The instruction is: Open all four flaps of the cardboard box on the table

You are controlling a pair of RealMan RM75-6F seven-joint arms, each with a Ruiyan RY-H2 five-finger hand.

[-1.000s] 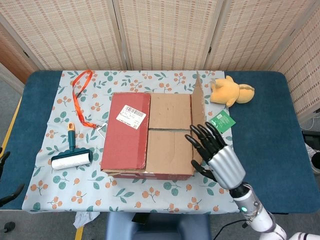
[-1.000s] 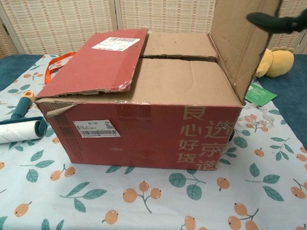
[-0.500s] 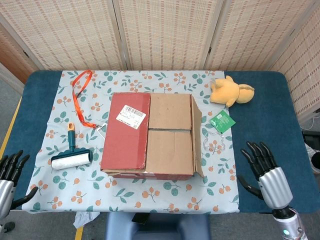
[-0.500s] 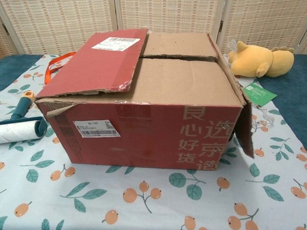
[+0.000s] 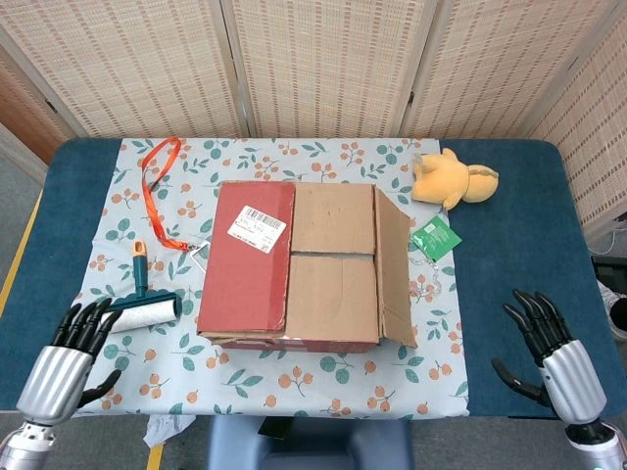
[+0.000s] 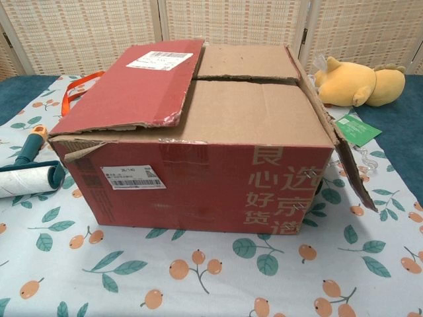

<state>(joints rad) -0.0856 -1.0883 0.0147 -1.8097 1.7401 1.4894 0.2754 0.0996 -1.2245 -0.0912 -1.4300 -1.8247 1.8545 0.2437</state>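
So the counter [image 5: 509, 245] has a dark blue top with a pale floral cloth [image 5: 245, 382] spread over the middle, and woven folding screens [image 5: 323, 64] close off the room behind it. The cardboard box [image 5: 294, 264] sits dead center on the cloth. From my head view: orange strap [image 5: 157, 191] at about 10 o'clock from the box, lint roller [image 5: 140, 308] at 9 o'clock just beside it, yellow plush toy [image 5: 453, 178] at 2 o'clock on the cloth's edge, and a green tag [image 5: 434, 236] at 3 o'clock, near the box's right side.

Box status: the red left flap [image 5: 250, 255] lies closed on top, slightly lifted in the chest view, the two brown inner flaps [image 5: 333, 264] are down flat, and the right flap [image 5: 395, 274] is folded outward, slanting down off the right edge.

Compared with half a second ago, that right flap has swung further out; it was hanging closer against the side wall. My left robot hand [image 5: 71, 354] has come up into view at 8 o'clock, and my right robot hand [image 5: 554, 348] has dropped back toward 4 o'clock. Both have their fingers spread and hold nothing, well apart from the box.
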